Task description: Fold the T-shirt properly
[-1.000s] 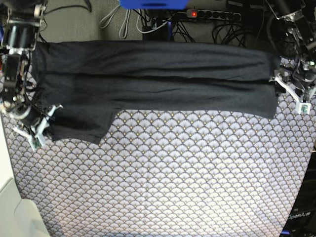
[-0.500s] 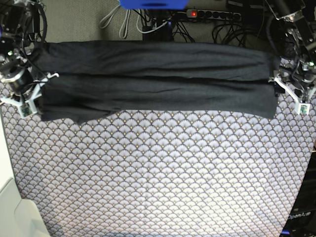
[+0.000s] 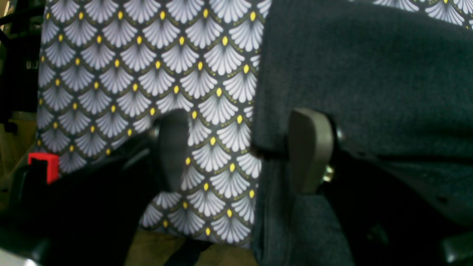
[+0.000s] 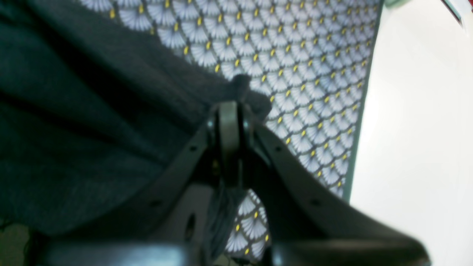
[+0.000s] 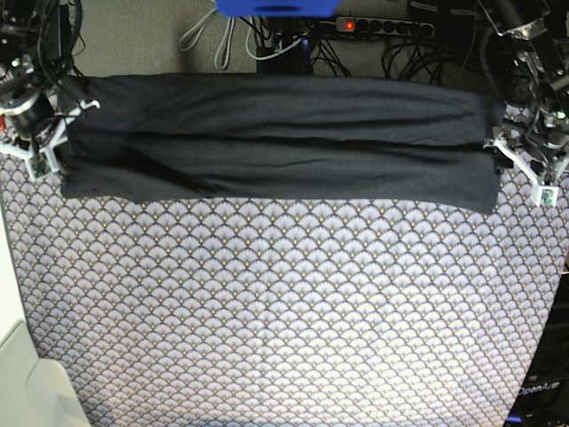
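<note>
While the T-shirt lies as one long dark strip across the top of the fan-pattern tablecloth, the left arm waits at one end and the right arm moves cloth at the other

Its long way runs from 9 o'clock to 3 o'clock in the base view. The right gripper is at the 9 o'clock end with its fingers pressed tight together, and a bit of dark cloth is pinched between them. The left gripper sits at the 3 o'clock end with its fingers spread wide and nothing held; in the left wrist view one finger rests over the shirt's edge and the other is over bare tablecloth. I think this fold brings the flap at the 9 o'clock end over toward the 12 o'clock edge, and the right arm already has its end, so the shirt lies toward 3 o'clock from those fingers
</note>
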Available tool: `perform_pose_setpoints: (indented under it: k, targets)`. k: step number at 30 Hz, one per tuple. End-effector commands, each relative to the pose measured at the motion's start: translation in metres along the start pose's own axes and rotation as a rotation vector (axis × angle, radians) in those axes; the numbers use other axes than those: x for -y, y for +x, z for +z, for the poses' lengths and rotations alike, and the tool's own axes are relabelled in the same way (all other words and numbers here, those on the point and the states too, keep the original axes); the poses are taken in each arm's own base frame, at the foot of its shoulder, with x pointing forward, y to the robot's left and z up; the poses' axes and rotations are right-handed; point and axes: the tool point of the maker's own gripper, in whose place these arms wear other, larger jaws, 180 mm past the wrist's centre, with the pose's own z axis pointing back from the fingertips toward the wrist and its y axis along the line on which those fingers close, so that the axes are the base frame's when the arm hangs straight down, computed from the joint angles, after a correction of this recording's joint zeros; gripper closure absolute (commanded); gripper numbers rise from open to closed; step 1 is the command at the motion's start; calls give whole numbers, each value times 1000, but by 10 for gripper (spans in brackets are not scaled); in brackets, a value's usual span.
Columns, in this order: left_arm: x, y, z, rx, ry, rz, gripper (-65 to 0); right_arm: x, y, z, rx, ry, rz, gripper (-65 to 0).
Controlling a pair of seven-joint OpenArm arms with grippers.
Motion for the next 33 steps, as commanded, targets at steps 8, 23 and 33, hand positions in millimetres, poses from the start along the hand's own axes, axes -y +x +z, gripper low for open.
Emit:
perform_pose_setpoints:
  k: [8,23,33]
  targets:
    - [-10,13,5,40,21,-7,-417,-19,-16,12,-19,29,-38,0]
    - [-11,15,5,44,24,-10,-417,-11,-31,29,-50,-36,-94,0]
    - [-11,17,6,50,24,-11,-417,-26,-39,27,-70,-18,-139,0]
